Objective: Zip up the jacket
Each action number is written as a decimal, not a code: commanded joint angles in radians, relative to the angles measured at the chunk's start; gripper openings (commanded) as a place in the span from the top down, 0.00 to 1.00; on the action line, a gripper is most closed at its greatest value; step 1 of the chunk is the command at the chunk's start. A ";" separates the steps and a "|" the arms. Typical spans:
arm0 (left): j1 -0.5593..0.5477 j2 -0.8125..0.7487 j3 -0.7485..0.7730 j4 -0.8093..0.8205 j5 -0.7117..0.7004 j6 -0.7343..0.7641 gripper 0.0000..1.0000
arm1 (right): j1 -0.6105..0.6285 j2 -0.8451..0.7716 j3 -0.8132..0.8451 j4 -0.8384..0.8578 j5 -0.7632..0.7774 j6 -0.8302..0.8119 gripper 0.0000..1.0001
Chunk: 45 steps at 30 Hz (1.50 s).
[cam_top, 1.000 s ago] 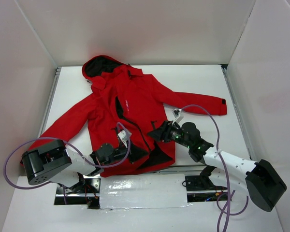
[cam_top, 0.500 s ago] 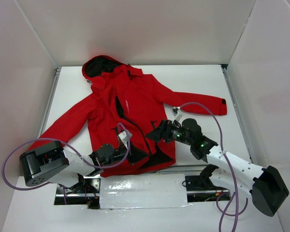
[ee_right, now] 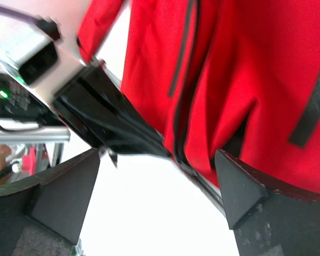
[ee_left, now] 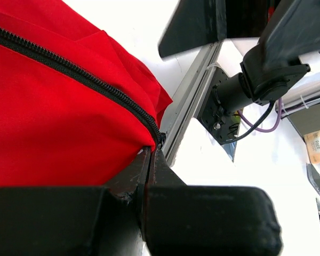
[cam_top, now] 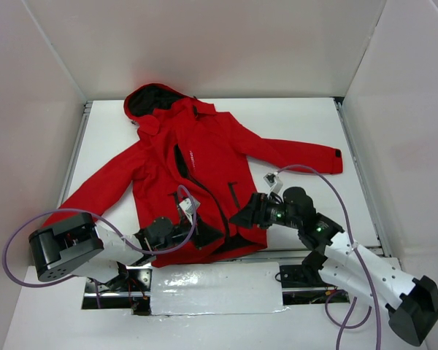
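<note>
Left fingers (ee_left: 120, 184) pinch the jacket (cam_top: 204, 157) hem, right fingers (ee_right: 64, 197) splayed nearby

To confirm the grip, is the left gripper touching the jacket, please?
Touching: the left wrist view shows the left gripper shut on the hem of the jacket.

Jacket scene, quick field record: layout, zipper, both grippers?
jacket: red, spread front-up on white table, hood at far end
front zipper: undone, dark lining showing
left gripper: shut on jacket's bottom hem at the zipper's end
right gripper: open, at the jacket's lower edge, holding nothing
</note>
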 commanded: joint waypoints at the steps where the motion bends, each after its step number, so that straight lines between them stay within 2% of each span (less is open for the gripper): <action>1: -0.005 0.001 0.012 0.065 0.023 -0.001 1.00 | -0.004 -0.064 -0.024 -0.093 -0.047 -0.003 0.07; 3: -0.005 0.006 0.015 0.065 0.026 -0.004 1.00 | 0.011 -0.104 -0.051 -0.087 -0.076 0.032 0.14; 6: -0.005 0.006 0.019 0.065 0.027 -0.004 1.00 | 0.040 -0.141 -0.107 -0.062 -0.081 0.069 0.18; 9: -0.005 0.004 0.025 0.059 0.029 -0.004 1.00 | 0.076 -0.194 -0.219 0.057 -0.081 0.115 0.19; 10: -0.005 0.003 0.028 0.059 0.029 -0.004 1.00 | 0.085 -0.210 -0.260 0.175 -0.080 0.129 0.19; 13: -0.005 0.000 0.036 0.051 0.024 -0.012 1.00 | 0.126 -0.248 -0.440 0.377 -0.035 0.163 0.19; 15: -0.005 -0.003 0.047 0.038 0.021 -0.021 1.00 | 0.168 -0.244 -0.483 0.441 0.036 0.146 0.21; 19: -0.005 -0.002 0.065 0.013 0.024 -0.028 1.00 | 0.232 -0.204 -0.517 0.581 0.069 0.109 0.23; 27: -0.005 0.003 0.062 0.025 0.023 -0.036 1.00 | 0.266 -0.025 -0.463 0.581 0.201 0.095 0.24; 33: -0.005 -0.025 0.052 0.002 0.009 -0.027 1.00 | 0.281 -0.060 -0.483 0.515 0.259 0.138 0.24; 39: -0.005 -0.026 0.052 0.007 0.001 -0.028 1.00 | 0.284 -0.048 -0.505 0.571 0.244 0.143 0.25; 45: -0.005 -0.028 0.065 -0.008 0.006 -0.025 1.00 | 0.303 0.119 -0.479 0.660 0.212 0.147 0.26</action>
